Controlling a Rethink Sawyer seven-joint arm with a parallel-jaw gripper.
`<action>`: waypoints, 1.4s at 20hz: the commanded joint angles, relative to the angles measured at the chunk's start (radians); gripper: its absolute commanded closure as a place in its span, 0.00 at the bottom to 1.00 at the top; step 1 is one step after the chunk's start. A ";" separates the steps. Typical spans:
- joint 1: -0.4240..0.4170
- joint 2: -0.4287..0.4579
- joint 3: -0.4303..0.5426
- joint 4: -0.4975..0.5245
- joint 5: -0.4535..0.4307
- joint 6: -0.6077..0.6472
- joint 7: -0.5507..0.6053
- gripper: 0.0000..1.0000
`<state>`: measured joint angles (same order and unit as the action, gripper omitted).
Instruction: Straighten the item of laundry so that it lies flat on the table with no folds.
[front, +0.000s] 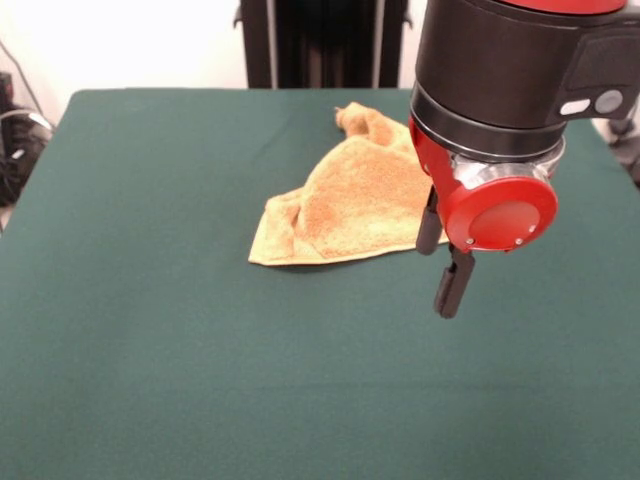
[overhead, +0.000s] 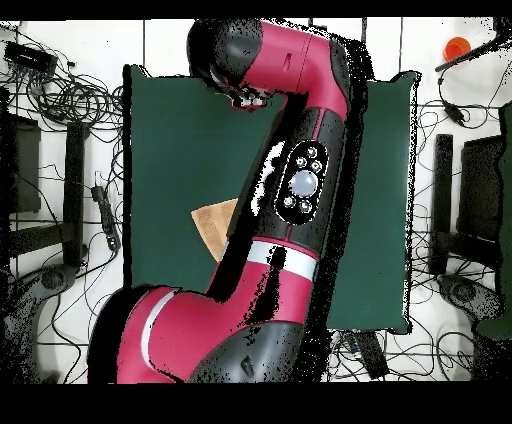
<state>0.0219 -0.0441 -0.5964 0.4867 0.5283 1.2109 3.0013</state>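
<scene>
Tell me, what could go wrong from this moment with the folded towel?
1. The golden tan-orange terry towel lies folded in layers; a pinch may catch several and drag it still folded.
2. The gripper hangs beside its edge, so closing might miss.
3. The arm hides most of it from overhead.

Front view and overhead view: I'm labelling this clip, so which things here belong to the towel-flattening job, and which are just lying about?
Belongs to the job:
- towel, crumpled and folded over
- green table it lies on
- gripper, hanging above the table beside the towel, fingers holding nothing

Just lying about:
- cables on the floor
- orange object off the table's corner
</scene>
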 joint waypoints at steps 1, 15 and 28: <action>0.034 0.014 0.050 0.175 0.027 -0.039 0.356 0.00; 0.066 -0.042 0.061 0.295 0.020 -0.083 0.334 0.00; 0.093 -0.030 0.055 0.310 0.047 -0.110 0.375 0.00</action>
<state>0.0801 -0.0925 -0.5959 0.6445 0.5314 1.1398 3.0040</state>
